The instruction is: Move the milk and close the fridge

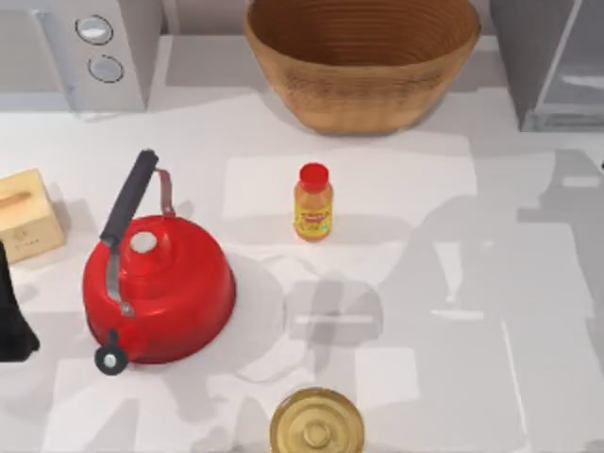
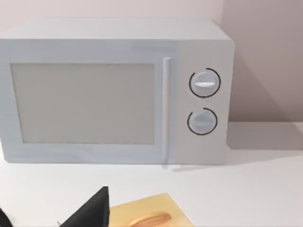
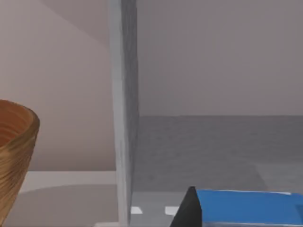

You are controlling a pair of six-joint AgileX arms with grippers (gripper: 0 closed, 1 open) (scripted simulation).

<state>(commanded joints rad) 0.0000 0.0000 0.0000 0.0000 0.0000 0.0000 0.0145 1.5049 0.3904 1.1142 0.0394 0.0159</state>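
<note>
- Fingers first: in the right wrist view, 1 dark finger of the right gripper lies against the blue top of the milk; it looks clamped on the carton, though the 2nd finger is hidden.
- Top view: the left arm is parked at the table's left edge, beside the red kettle. The fridge stands at the far right corner of the table, next to the woven basket. The orange bottle stands upright near the middle, a brass lid at the near edge, a yellow block at the left edge.
- Left wrist view: a dark finger of the left gripper sits over the yellow block, facing the microwave; I cannot tell whether it is open or closed.
- Right wrist view: the carton hangs just before the open fridge, the grey cabinet wall beside it and the inner floor beyond.
- Step in hand, as I judge it: carrying the milk in. The next move calls for advancing past that wall, setting the carton on the floor inside, releasing, then swinging the door shut.
</note>
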